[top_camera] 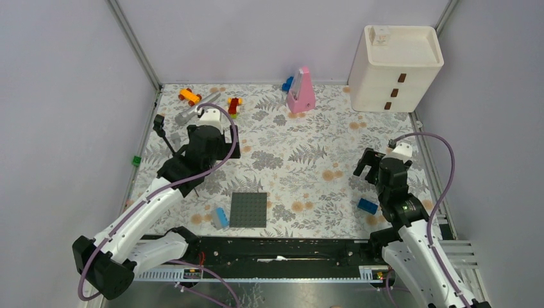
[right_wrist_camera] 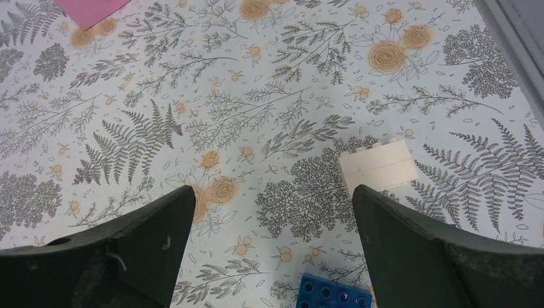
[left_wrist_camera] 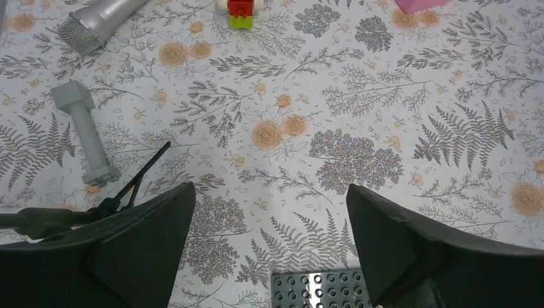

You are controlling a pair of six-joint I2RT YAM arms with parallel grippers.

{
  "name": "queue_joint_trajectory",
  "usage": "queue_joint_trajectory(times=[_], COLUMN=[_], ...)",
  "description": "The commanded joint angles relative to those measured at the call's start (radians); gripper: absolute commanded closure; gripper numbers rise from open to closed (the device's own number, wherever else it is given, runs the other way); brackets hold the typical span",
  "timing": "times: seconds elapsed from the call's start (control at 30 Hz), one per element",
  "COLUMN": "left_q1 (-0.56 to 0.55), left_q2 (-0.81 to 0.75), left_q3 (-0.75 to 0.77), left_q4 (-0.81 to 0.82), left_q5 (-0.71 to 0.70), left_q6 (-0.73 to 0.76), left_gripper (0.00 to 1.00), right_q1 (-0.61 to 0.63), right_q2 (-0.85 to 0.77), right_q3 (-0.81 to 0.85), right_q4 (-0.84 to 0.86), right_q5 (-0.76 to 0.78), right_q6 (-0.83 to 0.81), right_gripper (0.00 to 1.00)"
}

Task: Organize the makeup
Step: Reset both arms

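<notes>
No makeup shows in any view. My left gripper (top_camera: 212, 149) (left_wrist_camera: 269, 192) hangs open over the flowered mat at the left, with only mat and the edge of a grey studded plate (left_wrist_camera: 321, 289) between its fingers. My right gripper (top_camera: 369, 167) (right_wrist_camera: 272, 189) is open over the mat at the right and holds nothing. A cream brick (right_wrist_camera: 378, 165) lies just beyond its right finger, and a blue brick (right_wrist_camera: 333, 295) lies below the gap.
A white drawer unit (top_camera: 394, 67) stands at the back right, a pink wedge-shaped object (top_camera: 301, 93) at the back middle. A silver microphone (left_wrist_camera: 96, 22), a grey peg (left_wrist_camera: 86, 131), a black mini tripod (top_camera: 163, 131) and toy bricks (top_camera: 234, 104) lie at the left. A grey studded plate (top_camera: 248, 210) lies near the front.
</notes>
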Motion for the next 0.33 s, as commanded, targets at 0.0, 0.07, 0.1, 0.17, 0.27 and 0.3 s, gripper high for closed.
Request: queue_joint_trajectory(times=[0.0, 0.07, 0.1, 0.17, 0.27, 0.3], left_q1=[0.005, 0.005, 0.005, 0.004, 0.005, 0.005], left_q2=[-0.046, -0.053, -0.054, -0.054, -0.052, -0.058], left_q3=[0.013, 0.009, 0.008, 0.007, 0.011, 0.012], left_q4=[0.021, 0.024, 0.024, 0.023, 0.024, 0.027], left_q5=[-0.014, -0.013, -0.013, -0.007, -0.005, -0.007], left_q6=[0.019, 0.024, 0.025, 0.025, 0.022, 0.018], left_gripper=[0.01, 0.01, 0.01, 0.01, 0.01, 0.01], right_q1=[0.003, 0.003, 0.003, 0.003, 0.004, 0.003], right_q2=[0.06, 0.105, 0.124, 0.16, 0.197, 0.209], right_q3=[0.065, 0.075, 0.08, 0.097, 0.11, 0.127], right_q4=[0.009, -0.003, -0.005, -0.006, 0.027, 0.035], right_q5=[0.016, 0.052, 0.052, 0.04, -0.063, -0.109], right_q6=[-0.006, 0.022, 0.017, -0.002, -0.051, -0.064], right_gripper=[0.01, 0.0, 0.0, 0.01, 0.01, 0.0])
